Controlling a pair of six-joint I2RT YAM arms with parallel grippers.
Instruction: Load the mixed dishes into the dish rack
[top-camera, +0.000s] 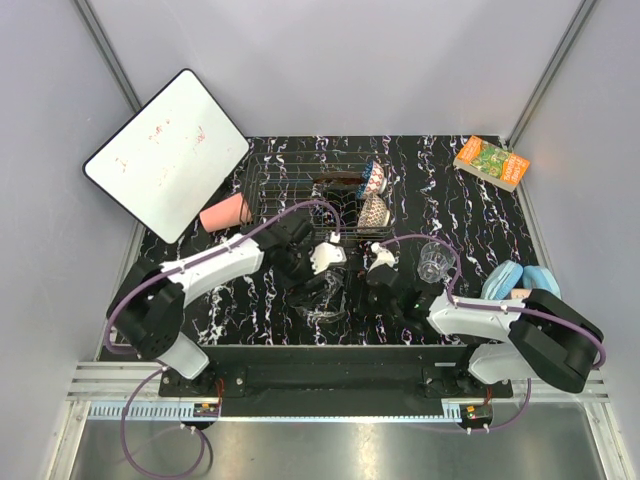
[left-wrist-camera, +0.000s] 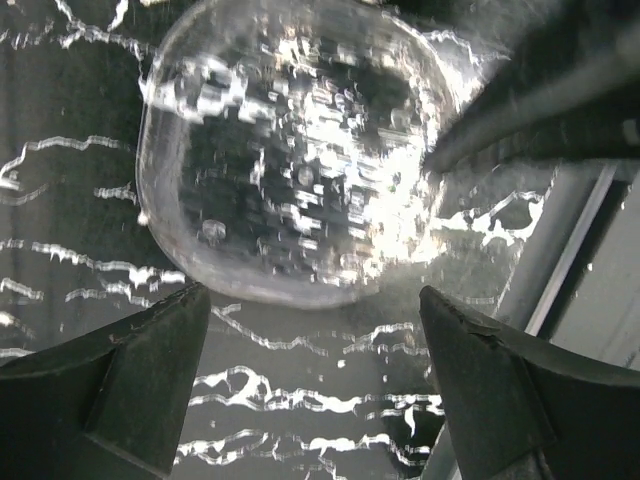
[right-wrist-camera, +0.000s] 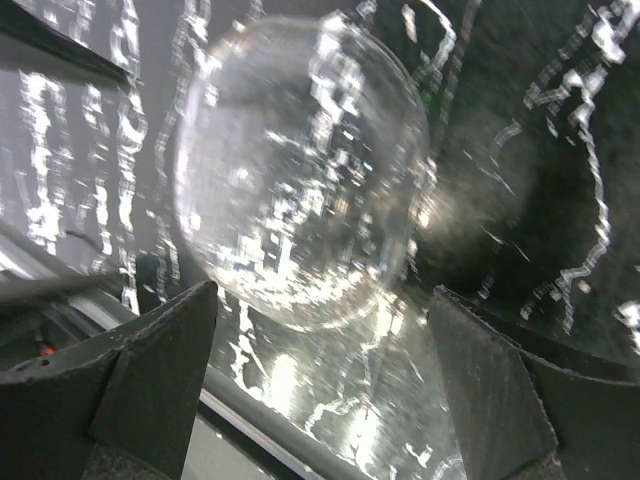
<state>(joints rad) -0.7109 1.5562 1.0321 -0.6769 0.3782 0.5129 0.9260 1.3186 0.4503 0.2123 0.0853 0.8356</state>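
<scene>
The rack (top-camera: 285, 190) sits at the back middle of the worktop (top-camera: 470, 215), with two bowls (top-camera: 372, 182) standing in its right end. A cup (top-camera: 226, 212) lies just left of it, a glass (top-camera: 432, 262) stands to its front right, and a book (top-camera: 491, 161) lies in the back right corner

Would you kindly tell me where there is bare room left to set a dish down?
The rack is bare wire at its left end; open table lies between rack, book and small glass. Crowded: the rack's right end with blue bowl and beige bowl, and the front centre, where left gripper and right gripper face the clear bowl.
</scene>
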